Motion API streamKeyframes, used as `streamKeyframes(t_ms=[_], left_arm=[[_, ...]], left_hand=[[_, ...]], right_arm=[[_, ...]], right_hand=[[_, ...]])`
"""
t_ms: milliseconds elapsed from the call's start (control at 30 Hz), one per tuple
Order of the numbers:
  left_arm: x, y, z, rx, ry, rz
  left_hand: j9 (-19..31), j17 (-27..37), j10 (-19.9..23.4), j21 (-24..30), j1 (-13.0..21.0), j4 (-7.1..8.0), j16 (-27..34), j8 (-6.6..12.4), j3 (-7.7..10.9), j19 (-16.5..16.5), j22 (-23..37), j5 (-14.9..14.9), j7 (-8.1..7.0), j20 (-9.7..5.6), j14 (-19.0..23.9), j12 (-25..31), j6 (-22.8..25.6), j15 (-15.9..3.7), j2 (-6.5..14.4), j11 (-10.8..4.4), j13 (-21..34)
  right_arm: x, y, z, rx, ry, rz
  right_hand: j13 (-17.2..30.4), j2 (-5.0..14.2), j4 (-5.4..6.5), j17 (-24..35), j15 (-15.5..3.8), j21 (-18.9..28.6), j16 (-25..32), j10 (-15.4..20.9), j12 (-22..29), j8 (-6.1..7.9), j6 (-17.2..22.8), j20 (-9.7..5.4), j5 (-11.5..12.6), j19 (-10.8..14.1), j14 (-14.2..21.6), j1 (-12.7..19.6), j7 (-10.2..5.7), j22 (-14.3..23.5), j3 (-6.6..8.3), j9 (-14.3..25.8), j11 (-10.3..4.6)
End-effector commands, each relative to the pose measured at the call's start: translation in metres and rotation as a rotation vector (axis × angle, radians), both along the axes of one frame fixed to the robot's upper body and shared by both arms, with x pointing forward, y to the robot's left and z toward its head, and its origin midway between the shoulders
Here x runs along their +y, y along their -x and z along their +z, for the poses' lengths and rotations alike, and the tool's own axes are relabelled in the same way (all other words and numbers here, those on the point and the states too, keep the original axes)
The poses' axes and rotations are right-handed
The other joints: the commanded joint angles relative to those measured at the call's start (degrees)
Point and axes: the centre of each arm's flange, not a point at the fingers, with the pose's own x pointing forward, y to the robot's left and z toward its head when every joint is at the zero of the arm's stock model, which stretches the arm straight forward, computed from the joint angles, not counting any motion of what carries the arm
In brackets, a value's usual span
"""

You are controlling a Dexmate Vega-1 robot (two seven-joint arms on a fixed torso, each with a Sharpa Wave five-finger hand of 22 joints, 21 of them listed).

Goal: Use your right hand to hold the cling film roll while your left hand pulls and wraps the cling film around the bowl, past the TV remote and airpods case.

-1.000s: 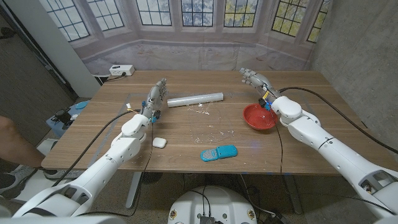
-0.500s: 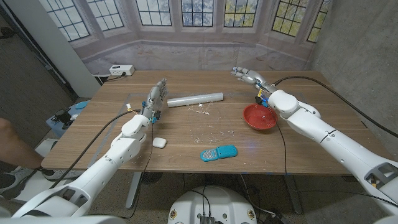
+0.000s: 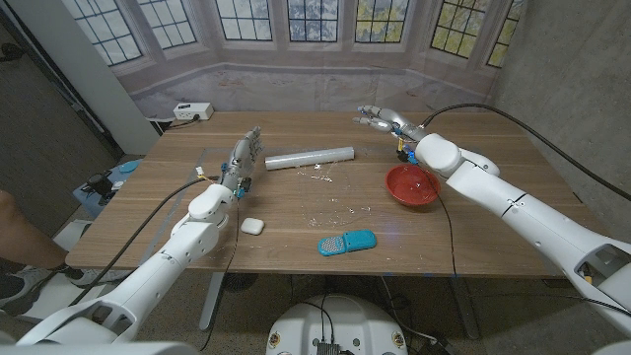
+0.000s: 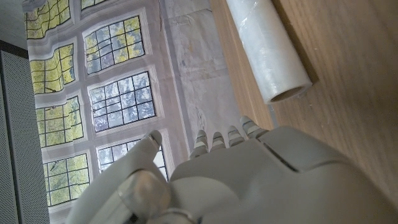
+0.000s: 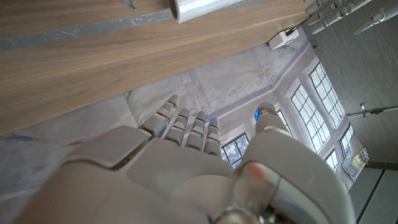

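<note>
On the bench [image 3: 296, 212], my right hand [image 3: 380, 119] hovers empty, fingers spread, upper centre-right toward the cling film roll [image 3: 309, 158] it must steady, my left hand [image 3: 243, 156] open beside the roll, bowl [image 3: 412, 184] centre-right.

A wooden table [image 3: 296, 212] with a brown plank top carries a white cling film roll [image 3: 309, 157], lying just beside the left hand [image 3: 244, 155]. A red round bowl [image 3: 412, 185] sits near the right hand [image 3: 383, 119]. A small white airpods case [image 3: 252, 226] and a blue TV remote [image 3: 346, 242] lie nearer the robot, with film scraps [image 3: 340, 207] between.
</note>
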Motion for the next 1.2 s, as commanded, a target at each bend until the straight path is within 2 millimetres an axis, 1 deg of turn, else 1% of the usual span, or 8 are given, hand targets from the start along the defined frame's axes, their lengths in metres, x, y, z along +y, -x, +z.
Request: streamKeyframes(t_ms=[33,233,267,733,1033,1100,1133,1200], left_arm=[[0.005,0.004,-0.003,0.001,0.001,0.003],[0.003,0.004,-0.003,0.003,-0.003,-0.003],[0.003,0.004,-0.003,0.003,-0.004,-0.002],[0.002,0.009,-0.008,0.013,-0.007,0.005],[0.001,0.011,-0.010,0.023,-0.013,0.009],[0.001,0.011,-0.011,0.025,-0.012,0.010],[0.001,0.011,-0.011,0.026,-0.013,0.011],[0.001,0.011,-0.012,0.029,-0.011,0.012]], left_hand=[[0.23,0.10,0.25,-0.22,0.75,-0.30,-0.20,-0.06,0.46,0.17,0.31,-0.02,-0.07,-0.19,0.27,-0.02,-0.23,0.03,-0.11,0.20,0.19],[0.24,0.10,0.28,-0.40,0.87,-0.48,-0.23,-0.06,0.63,0.26,0.32,-0.06,-0.04,-0.17,0.31,-0.04,-0.24,0.03,-0.10,0.14,0.19],[0.24,0.10,0.30,-0.42,0.89,-0.51,-0.23,-0.06,0.66,0.29,0.32,-0.07,-0.03,-0.16,0.32,-0.04,-0.24,0.03,-0.10,0.17,0.19],[0.24,0.11,0.51,-0.78,1.11,-0.86,-0.22,0.00,1.01,0.53,0.34,-0.15,0.00,-0.10,0.53,-0.01,-0.09,0.13,-0.07,0.21,0.20],[0.24,0.12,0.62,-0.92,1.19,-1.00,-0.17,0.01,1.19,0.77,0.35,-0.18,0.15,-0.05,0.76,0.00,-0.03,0.16,-0.04,0.26,0.21],[0.24,0.12,0.67,-0.96,1.21,-1.02,-0.17,0.01,1.23,0.80,0.35,-0.19,0.14,-0.03,0.79,0.01,-0.03,0.17,-0.02,0.24,0.21],[0.24,0.13,0.67,-0.98,1.22,-1.04,-0.16,0.01,1.26,0.82,0.35,-0.19,0.13,-0.03,0.81,0.01,-0.01,0.16,-0.02,0.25,0.21],[0.24,0.13,0.68,-1.02,1.23,-1.07,-0.16,0.02,1.30,0.88,0.35,-0.20,0.13,-0.03,0.86,0.00,0.01,0.19,-0.01,0.24,0.21]], right_arm=[[0.019,0.002,0.010,-0.026,0.142,-0.040],[0.024,0.005,0.017,-0.042,0.215,-0.066],[0.025,0.006,0.018,-0.044,0.228,-0.071],[0.045,0.005,0.031,-0.090,0.437,-0.118],[0.061,-0.002,0.037,-0.115,0.572,-0.133],[0.063,-0.004,0.038,-0.117,0.601,-0.135],[0.064,-0.005,0.038,-0.117,0.612,-0.136],[0.065,-0.007,0.039,-0.117,0.630,-0.141]], right_hand=[[0.07,-0.18,-0.50,-0.03,-3.45,0.03,-0.15,-0.46,-0.36,-0.15,-0.46,0.73,0.43,-0.05,-0.37,1.02,-0.09,0.26,0.18,0.17,-0.52],[0.02,-0.32,-0.85,-0.14,-3.58,0.02,-0.19,-1.32,-0.55,-0.26,-1.24,1.20,0.55,-0.55,-0.67,2.12,-0.52,0.26,0.57,0.16,-1.07],[-0.01,-0.39,-1.01,-0.17,-3.63,0.05,-0.19,-1.74,-0.63,-0.22,-1.37,1.33,0.61,-0.64,-0.78,2.68,-0.58,0.25,0.77,0.15,-1.49],[-0.11,-1.06,-1.45,-0.29,-3.77,0.05,-0.23,-2.47,-0.60,-0.24,-2.45,2.44,0.60,-1.27,-1.20,4.84,-0.85,0.23,1.43,0.11,-1.78],[-0.13,-1.55,-1.61,-0.34,-4.15,0.16,-0.01,-2.38,-0.43,-0.06,-2.57,2.76,0.49,-1.26,-0.73,6.16,-1.04,0.21,1.80,0.11,-2.29],[-0.14,-1.76,-1.65,-0.36,-4.38,0.17,0.05,-2.38,-0.39,0.03,-2.53,2.77,0.44,-1.29,-0.56,6.71,-1.28,0.21,1.95,0.10,-2.69],[-0.15,-2.00,-1.68,-0.38,-4.50,0.19,0.08,-2.37,-0.35,0.15,-2.37,2.80,0.39,-1.32,-0.46,7.25,-2.03,0.21,2.09,0.10,-2.96],[-0.16,-2.25,-1.69,-0.39,-4.67,0.20,0.19,-2.38,-0.32,0.15,-2.47,2.85,0.33,-1.36,-0.12,7.78,-2.36,0.21,2.22,0.10,-3.21]])
